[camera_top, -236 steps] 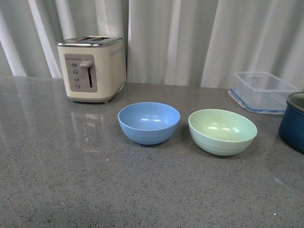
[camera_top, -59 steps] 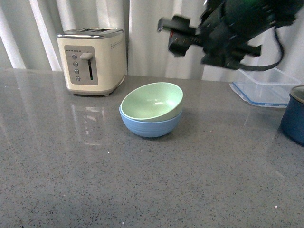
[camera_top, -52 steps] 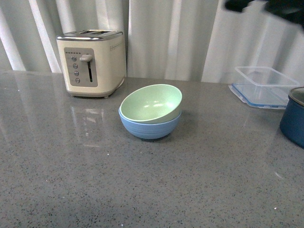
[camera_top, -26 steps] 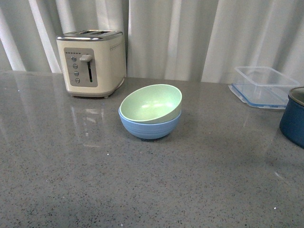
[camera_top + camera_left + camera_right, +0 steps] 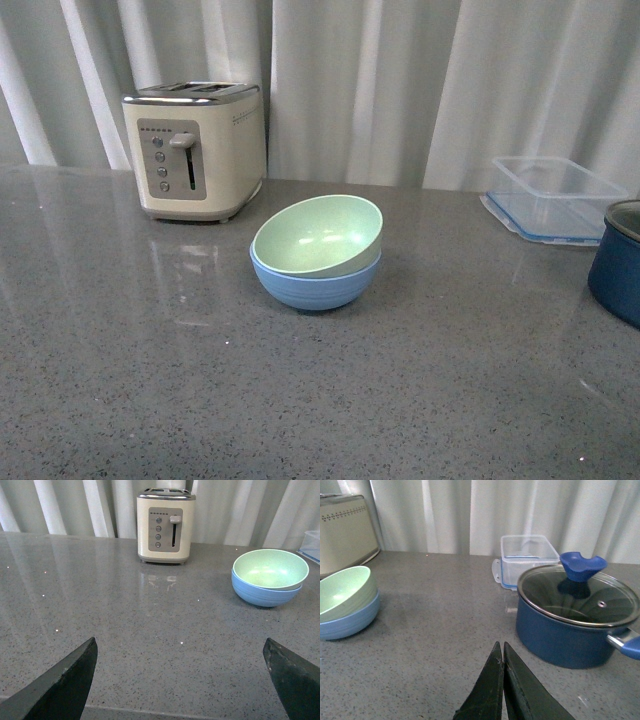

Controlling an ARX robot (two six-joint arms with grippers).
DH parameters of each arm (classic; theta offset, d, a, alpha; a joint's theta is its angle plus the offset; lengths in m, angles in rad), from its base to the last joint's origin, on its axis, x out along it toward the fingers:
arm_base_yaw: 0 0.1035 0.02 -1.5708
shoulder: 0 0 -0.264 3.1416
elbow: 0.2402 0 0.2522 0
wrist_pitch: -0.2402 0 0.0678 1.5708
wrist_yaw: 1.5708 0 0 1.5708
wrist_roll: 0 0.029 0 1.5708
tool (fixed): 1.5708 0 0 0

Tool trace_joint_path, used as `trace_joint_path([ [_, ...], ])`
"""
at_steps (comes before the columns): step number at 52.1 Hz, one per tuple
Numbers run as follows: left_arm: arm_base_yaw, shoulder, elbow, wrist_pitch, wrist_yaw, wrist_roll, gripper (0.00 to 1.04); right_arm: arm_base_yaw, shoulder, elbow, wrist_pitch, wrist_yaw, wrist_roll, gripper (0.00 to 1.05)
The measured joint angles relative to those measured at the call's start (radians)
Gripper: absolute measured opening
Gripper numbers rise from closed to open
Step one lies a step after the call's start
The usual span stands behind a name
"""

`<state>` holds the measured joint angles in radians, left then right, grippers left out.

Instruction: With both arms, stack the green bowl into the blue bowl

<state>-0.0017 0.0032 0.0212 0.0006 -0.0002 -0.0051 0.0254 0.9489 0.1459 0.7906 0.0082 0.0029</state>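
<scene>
The green bowl [image 5: 318, 235] sits tilted inside the blue bowl [image 5: 315, 283] at the middle of the grey counter. Both show in the left wrist view, green bowl [image 5: 270, 569] in blue bowl [image 5: 265, 594], and in the right wrist view, green bowl [image 5: 342, 592] in blue bowl [image 5: 350, 620]. My left gripper [image 5: 180, 652] is open and empty, well back from the bowls. My right gripper [image 5: 501, 652] is shut and empty, back from the bowls, near the pot. Neither arm shows in the front view.
A cream toaster [image 5: 195, 150] stands behind the bowls to the left. A clear container with blue rim [image 5: 555, 197] is at the back right. A dark blue pot with glass lid [image 5: 572, 615] stands at the right edge [image 5: 618, 260].
The right arm has left the front view, upward and to the right. The green bowl stays tilted in the blue bowl. The camera view has shifted slightly.
</scene>
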Motion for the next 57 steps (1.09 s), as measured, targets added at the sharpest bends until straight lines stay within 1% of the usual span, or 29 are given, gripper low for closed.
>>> trace_joint_path([
  [5, 0.0, 0.0, 0.0, 0.0, 0.0, 0.0, 0.98, -0.021, -0.05, -0.025, -0.025, -0.001, 0.0, 0.01],
  [21, 0.0, 0.0, 0.0, 0.0, 0.0, 0.0, 0.98, -0.023, -0.213, -0.083, -0.127, -0.006, 0.0, 0.01],
  [25, 0.0, 0.0, 0.0, 0.0, 0.0, 0.0, 0.98, -0.023, -0.219, -0.112, -0.088, -0.006, 0.0, 0.01],
  [27, 0.0, 0.0, 0.0, 0.0, 0.0, 0.0, 0.98, -0.023, -0.233, -0.126, -0.094, -0.006, 0.0, 0.01],
  [37, 0.0, 0.0, 0.0, 0.0, 0.0, 0.0, 0.98, -0.023, -0.389, -0.141, -0.238, -0.006, 0.0, 0.01],
  [47, 0.0, 0.0, 0.0, 0.0, 0.0, 0.0, 0.98, -0.023, -0.5, -0.141, -0.344, -0.006, 0.0, 0.01],
  [57, 0.0, 0.0, 0.0, 0.0, 0.0, 0.0, 0.98, -0.023, -0.577, -0.141, -0.418, -0.006, 0.0, 0.01],
])
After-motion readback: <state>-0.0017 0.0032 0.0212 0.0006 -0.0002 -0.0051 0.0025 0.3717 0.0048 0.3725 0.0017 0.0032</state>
